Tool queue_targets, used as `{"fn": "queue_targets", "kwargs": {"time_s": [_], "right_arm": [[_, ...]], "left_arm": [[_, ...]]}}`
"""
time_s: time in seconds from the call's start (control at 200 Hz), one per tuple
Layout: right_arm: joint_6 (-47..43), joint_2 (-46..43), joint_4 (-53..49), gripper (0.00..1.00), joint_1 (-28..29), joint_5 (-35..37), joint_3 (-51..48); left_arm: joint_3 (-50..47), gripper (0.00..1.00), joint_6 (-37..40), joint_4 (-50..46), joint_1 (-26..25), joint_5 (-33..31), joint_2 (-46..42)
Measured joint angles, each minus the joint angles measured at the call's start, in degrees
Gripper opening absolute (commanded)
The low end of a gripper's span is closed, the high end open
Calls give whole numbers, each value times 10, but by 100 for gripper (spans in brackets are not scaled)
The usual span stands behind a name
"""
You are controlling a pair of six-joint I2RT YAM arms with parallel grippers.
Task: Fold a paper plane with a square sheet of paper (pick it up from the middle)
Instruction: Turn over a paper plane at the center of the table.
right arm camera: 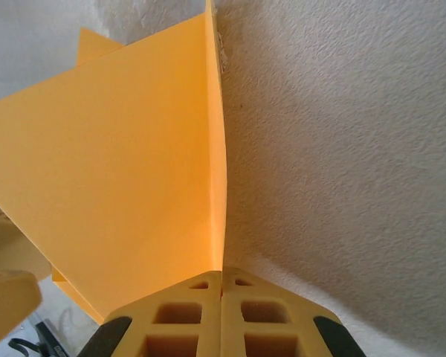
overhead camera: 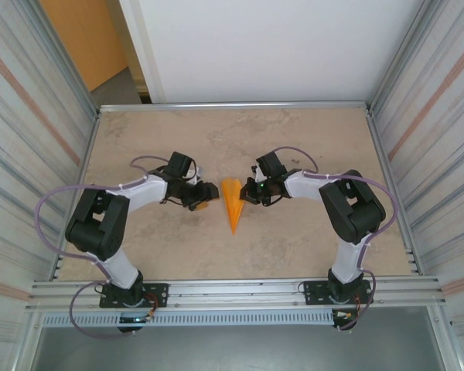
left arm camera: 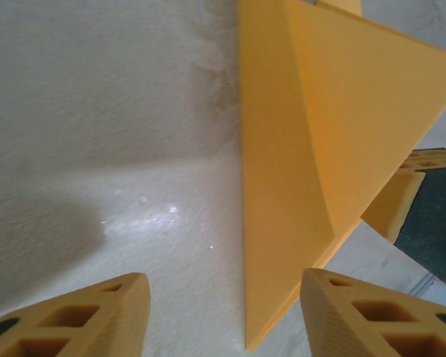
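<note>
Orange paper plane [overhead camera: 232, 202] lies on the table [overhead camera: 309, 139] between both grippers. We see the right gripper [right arm camera: 222, 281] clamped on its edge and the left gripper [left arm camera: 224, 282] with jaws apart on the opposite side. Closing off-crease risks crumpling a wing.

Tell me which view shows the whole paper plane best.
Top external: the whole paper plane shows as a narrow dart, tip toward the bottom of the view. Left wrist crops it to a close-up of folded layers; right wrist crops it to one wing, its edge pinched by the shut right gripper.
</note>
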Motion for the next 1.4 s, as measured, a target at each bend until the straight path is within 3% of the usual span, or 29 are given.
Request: {"fn": "queue_targets", "kwargs": {"time_s": [0.396,0.752,1.047,1.398], "right_arm": [[0,0,12,2,0,0,0],[0,0,13,2,0,0,0],[0,0,13,0,-2,0,0],[0,-15,13,0,-20,2,0]], "left_arm": [[30,54,2,-2,-24,9,15],[126,30,21,-79,-49,-30,91],[134,9,21,-112,-48,-58,97],[134,4,30,-95,-34,-54,89]]}}
